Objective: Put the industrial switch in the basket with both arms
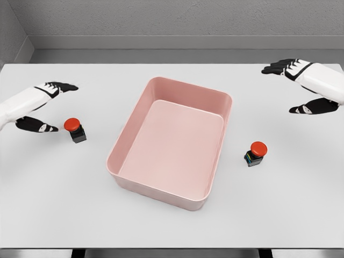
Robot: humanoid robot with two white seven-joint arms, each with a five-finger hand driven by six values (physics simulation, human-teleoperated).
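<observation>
Now both hands are spread and hold nothing, so the grasps are yet to come. Your left hand sits just beside the left switch, fingers above and thumb low, apart from it. Your right hand hangs well away from the right switch, up toward the far right of the counter. Bring each hand down around the dark base, not the red cap, and close only once thumb and fingers flank it. Each switch stands on the counter, one on either side of the pink basket, which has nothing in it. Both stand upright, long axis vertical, red button pointing up; carry them that way over the rim.
</observation>
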